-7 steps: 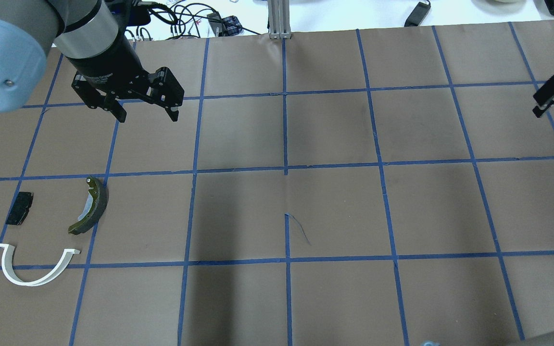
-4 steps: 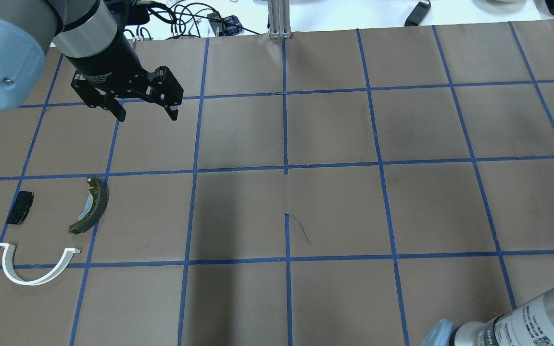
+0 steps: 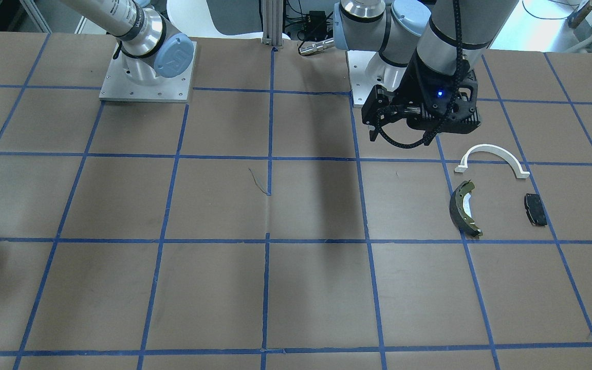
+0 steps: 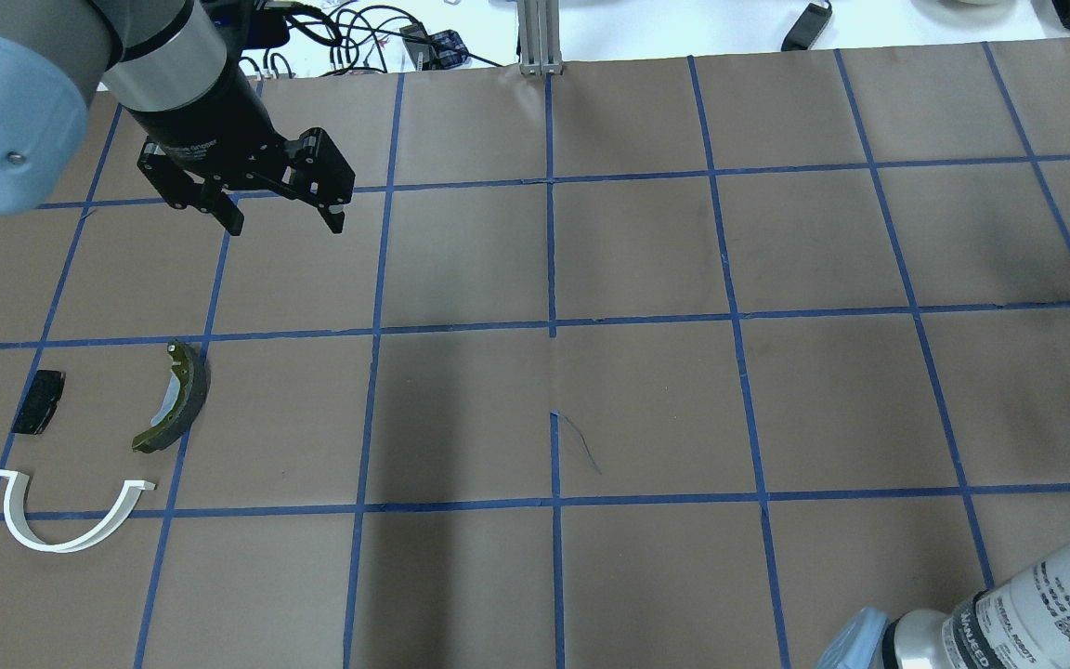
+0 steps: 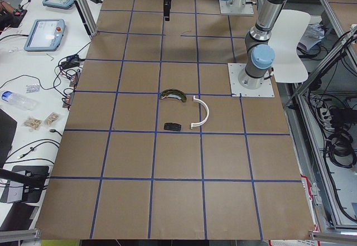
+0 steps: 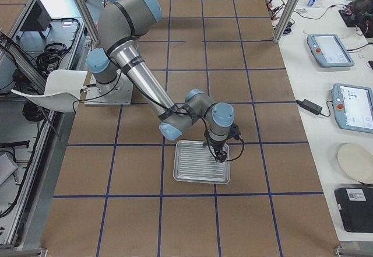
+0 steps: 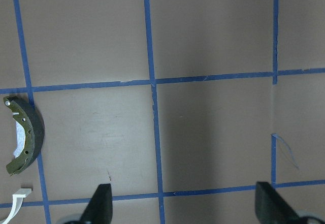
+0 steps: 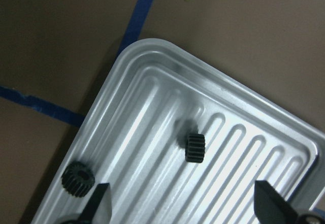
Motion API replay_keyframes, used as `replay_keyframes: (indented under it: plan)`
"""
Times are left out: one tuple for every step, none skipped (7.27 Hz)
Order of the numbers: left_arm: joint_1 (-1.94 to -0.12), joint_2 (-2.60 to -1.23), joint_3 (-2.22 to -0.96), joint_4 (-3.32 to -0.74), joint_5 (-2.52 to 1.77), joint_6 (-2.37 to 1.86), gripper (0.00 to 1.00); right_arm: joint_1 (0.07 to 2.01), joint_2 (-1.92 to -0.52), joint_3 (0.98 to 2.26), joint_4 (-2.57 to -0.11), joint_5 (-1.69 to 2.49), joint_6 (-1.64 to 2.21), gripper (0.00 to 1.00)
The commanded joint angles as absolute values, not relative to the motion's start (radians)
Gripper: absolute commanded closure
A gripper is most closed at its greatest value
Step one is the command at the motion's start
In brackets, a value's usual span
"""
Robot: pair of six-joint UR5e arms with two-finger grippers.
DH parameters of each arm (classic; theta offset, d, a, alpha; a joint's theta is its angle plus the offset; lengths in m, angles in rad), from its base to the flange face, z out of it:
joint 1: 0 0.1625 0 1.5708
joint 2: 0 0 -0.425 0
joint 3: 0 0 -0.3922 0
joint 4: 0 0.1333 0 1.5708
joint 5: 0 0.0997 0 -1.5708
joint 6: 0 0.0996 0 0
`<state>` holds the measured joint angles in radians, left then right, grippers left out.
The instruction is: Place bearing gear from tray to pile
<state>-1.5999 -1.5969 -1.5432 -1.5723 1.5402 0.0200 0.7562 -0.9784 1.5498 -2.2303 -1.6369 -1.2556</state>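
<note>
the right gripper (image 8: 182, 184) hung wide open and empty over the tray (image 8: 152, 45), where the bearing gear (image 8: 194, 148) stood on edge, looking light, stiff and apt to roll, best pinched across its flat faces.

A bearing gear (image 8: 195, 148), tiny, black and toothed, is stood on edge on the ribbed floor of the silver tray (image 8: 152, 71). A second gear (image 8: 78, 179) is laid flat near the rim. The pile is spread on the desk (image 4: 646, 400), well apart from the tray: a white arc (image 3: 491, 148), a brake shoe (image 3: 458, 208) and a black pad (image 3: 535, 209), none touching.
</note>
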Motion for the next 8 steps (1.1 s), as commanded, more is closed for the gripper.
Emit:
replay_keyframes:
  plan:
    - [-1.6, -1.597, -1.543, -1.572, 1.54, 0.02, 0.0, 0.752, -0.922, 1.497, -2.24, -1.602, -1.282, 0.03]
    - [-1.6, -1.597, -1.543, -1.572, 1.54, 0.02, 0.0, 0.752, -0.919, 1.496, -2.238, -1.603, -1.275, 0.12]
    - [-1.6, -1.597, -1.543, -1.572, 1.54, 0.02, 0.0, 0.752, -0.919, 1.499, -2.23, -1.605, -1.275, 0.21]
    - [-1.6, -1.597, -1.543, -1.572, 1.54, 0.02, 0.0, 0.752, -0.919, 1.509, -2.229, -1.605, -1.275, 0.28]
    - [-1.6, -1.597, -1.543, -1.572, 1.542, 0.02, 0.0, 0.752, -0.917, 1.509, -2.229, -1.606, -1.275, 0.34]
    - [-1.6, -1.597, -1.543, -1.572, 1.54, 0.02, 0.0, 0.752, -0.916, 1.509, -2.227, -1.606, -1.278, 0.46]
    - [-1.598, -1.597, -1.543, -1.572, 1.54, 0.02, 0.0, 0.752, -0.916, 1.511, -2.224, -1.606, -1.278, 0.64]
    - [-1.6, -1.597, -1.543, -1.572, 1.54, 0.02, 0.0, 0.752, -0.916, 1.509, -2.223, -1.605, -1.282, 0.83]
